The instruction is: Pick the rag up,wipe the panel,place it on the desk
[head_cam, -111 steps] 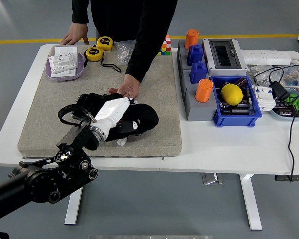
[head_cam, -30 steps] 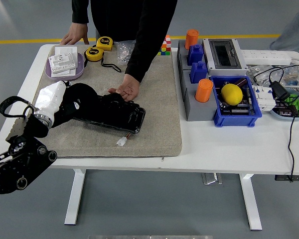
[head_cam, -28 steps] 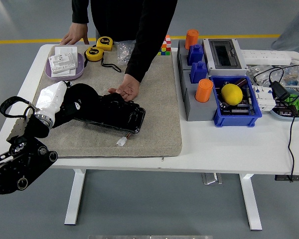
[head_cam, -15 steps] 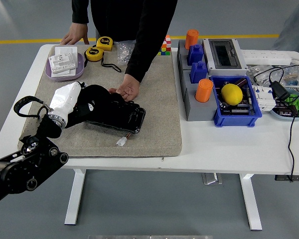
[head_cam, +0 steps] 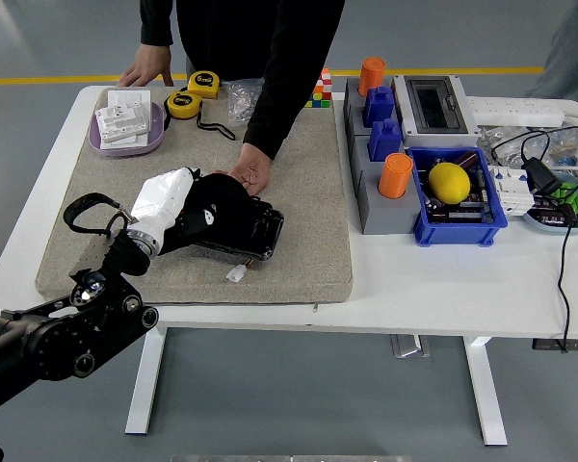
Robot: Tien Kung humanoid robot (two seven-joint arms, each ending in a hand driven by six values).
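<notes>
Black rag [head_cam: 212,207] is bunched under the left robot hand [head_cam: 178,207], fingers curled down onto it, pressing it onto the left half of the dark panel [head_cam: 255,231]. Right robot hand not in view.

Change: a second ago the robot hand and rag sat off the panel's left end, near the left edge of the grey felt mat [head_cam: 299,192]. Half a second ago they were coming back right. Now they cover the panel's left portion, with only the glossy right end and corner exposed. A few seconds back the rag was far over the right end. So this reads as a back-and-forth stroke, currently on the rightward pass.

Person's hand [head_cam: 249,176] rests at the panel's far edge, touching or just beside it, apparently steadying it. It has not shifted across the frames. Panel position looks basically unchanged too, so the hold is working. The person's other hand [head_cam: 143,73] is flat on the surface at the far left, by the purple tray [head_cam: 125,142].

Small white connector [head_cam: 236,273] sits on the mat just in front of the panel, same spot throughout.

My read: wipe step is mid-way, at least one full sweep done. Rag is not yet put down on the surface. Risk: rightward pass brings the rag close to the person's fingers.
</notes>
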